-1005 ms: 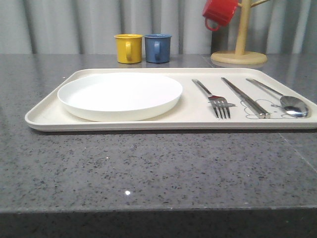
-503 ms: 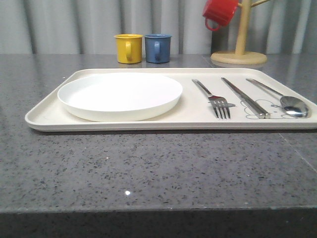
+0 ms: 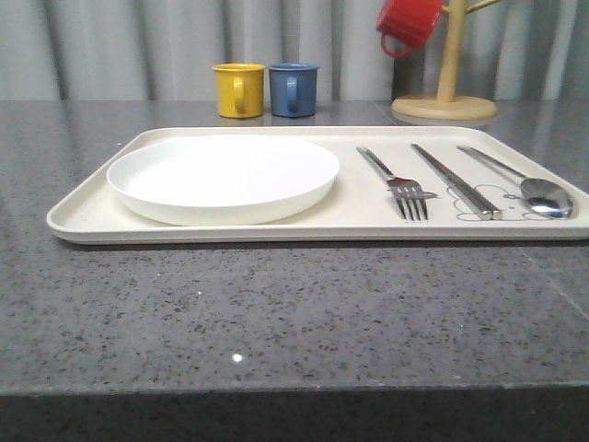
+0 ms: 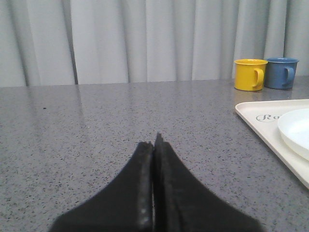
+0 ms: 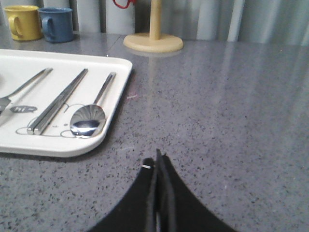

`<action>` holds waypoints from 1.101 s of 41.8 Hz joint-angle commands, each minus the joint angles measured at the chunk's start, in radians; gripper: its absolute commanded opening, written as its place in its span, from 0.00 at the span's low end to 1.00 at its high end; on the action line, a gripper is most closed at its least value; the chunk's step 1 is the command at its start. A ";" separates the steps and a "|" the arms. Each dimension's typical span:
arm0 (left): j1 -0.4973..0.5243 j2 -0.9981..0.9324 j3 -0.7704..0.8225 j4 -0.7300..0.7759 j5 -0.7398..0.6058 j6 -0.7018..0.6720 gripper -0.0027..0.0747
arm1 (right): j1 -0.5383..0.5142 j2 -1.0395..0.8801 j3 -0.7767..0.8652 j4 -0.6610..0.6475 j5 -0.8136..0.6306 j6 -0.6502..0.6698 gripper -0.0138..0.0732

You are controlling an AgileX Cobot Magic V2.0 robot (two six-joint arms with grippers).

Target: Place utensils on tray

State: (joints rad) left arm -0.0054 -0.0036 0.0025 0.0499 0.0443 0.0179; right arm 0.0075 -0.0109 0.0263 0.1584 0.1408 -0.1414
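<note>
We see the left gripper pressed closed on nothing, the tray lying ahead and to its right. The right gripper is likewise closed and empty, and ahead to its left the spoon, chopsticks and fork rest on the tray beside the white plate.

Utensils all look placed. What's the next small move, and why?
Probably none beyond holding both arms back: the fork, chopsticks and spoon already lie on the tray, and both the left pincer and right pincer are shut, empty, over bare counter.
</note>
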 commanded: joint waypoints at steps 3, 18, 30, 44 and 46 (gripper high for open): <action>0.003 -0.022 0.006 0.001 -0.079 -0.011 0.01 | -0.005 -0.017 -0.005 -0.002 -0.103 -0.003 0.08; 0.003 -0.022 0.006 0.001 -0.079 -0.011 0.01 | -0.002 -0.018 -0.005 -0.002 -0.128 0.036 0.08; 0.003 -0.022 0.006 0.001 -0.079 -0.011 0.01 | -0.002 -0.018 -0.005 -0.086 -0.225 0.133 0.08; 0.003 -0.022 0.006 0.001 -0.079 -0.011 0.01 | -0.002 -0.018 -0.005 -0.146 -0.224 0.177 0.08; 0.003 -0.022 0.006 0.001 -0.079 -0.011 0.01 | -0.002 -0.018 -0.005 -0.146 -0.222 0.176 0.08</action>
State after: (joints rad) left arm -0.0054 -0.0036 0.0025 0.0499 0.0443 0.0179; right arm 0.0075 -0.0109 0.0263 0.0294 0.0000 0.0272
